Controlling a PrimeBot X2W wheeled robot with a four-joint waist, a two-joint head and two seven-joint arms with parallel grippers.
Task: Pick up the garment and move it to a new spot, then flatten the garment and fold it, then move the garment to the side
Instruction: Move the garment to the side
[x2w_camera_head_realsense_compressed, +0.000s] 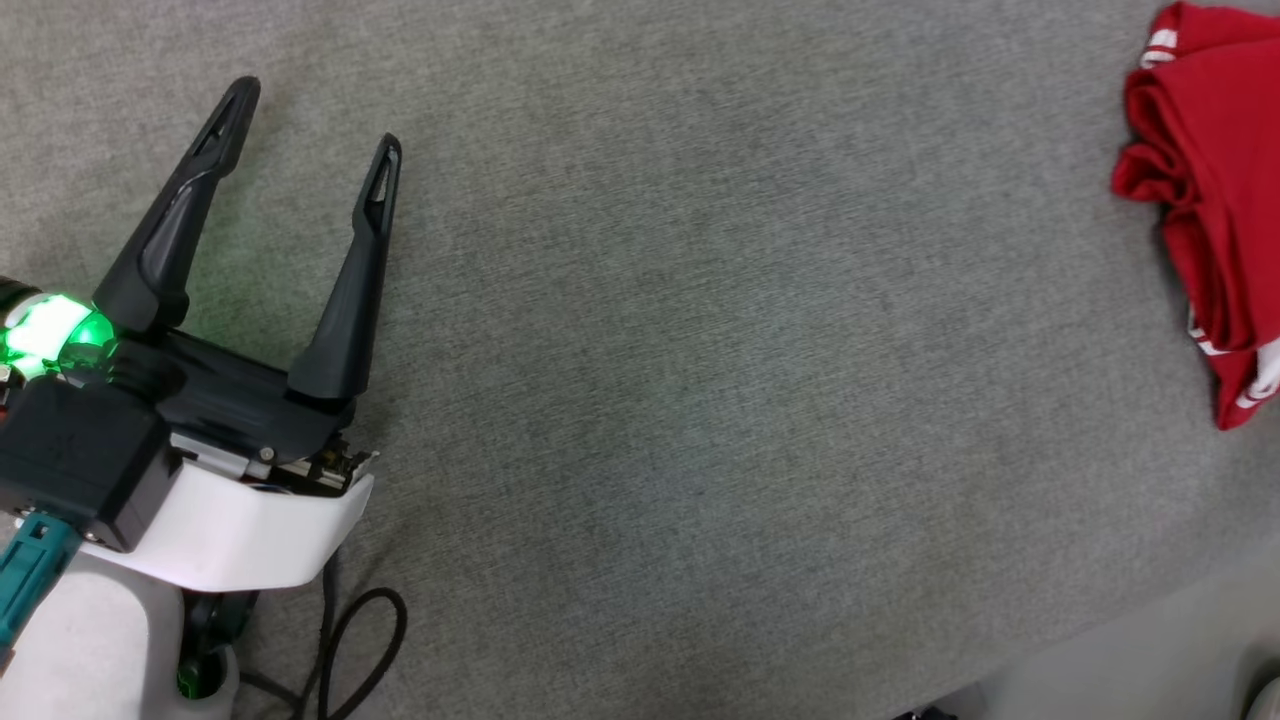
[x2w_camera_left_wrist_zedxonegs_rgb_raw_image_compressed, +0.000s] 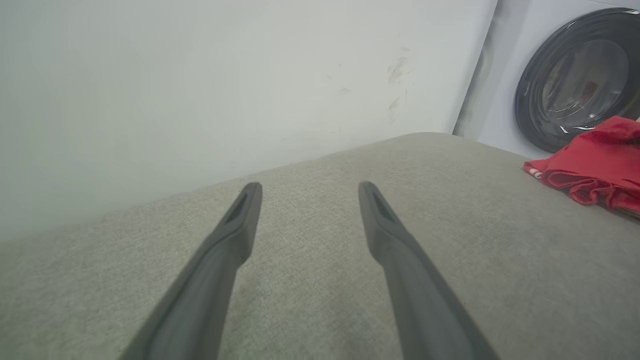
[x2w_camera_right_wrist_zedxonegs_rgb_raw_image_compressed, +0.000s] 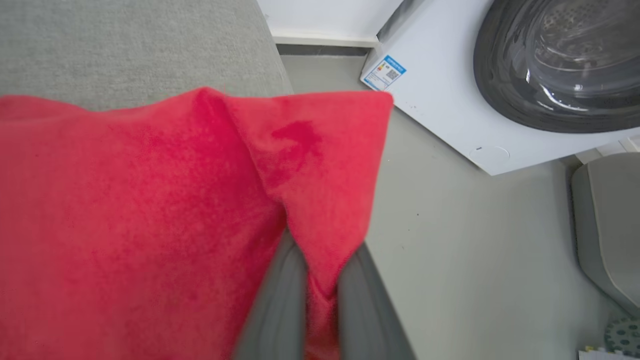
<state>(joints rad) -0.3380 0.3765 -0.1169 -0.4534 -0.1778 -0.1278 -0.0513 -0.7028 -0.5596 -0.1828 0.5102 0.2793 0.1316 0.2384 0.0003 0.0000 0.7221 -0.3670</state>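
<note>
left gripper: lower left of head view, dark fingers spread wide, pointing up and slightly right (green light glowing at wrist) | right gripper: fingers pinched on the garment

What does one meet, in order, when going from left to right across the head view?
left claw, open, at the lower left → bare grey fabric surface across the middle → red garment, bunched up at the right edge.
</note>
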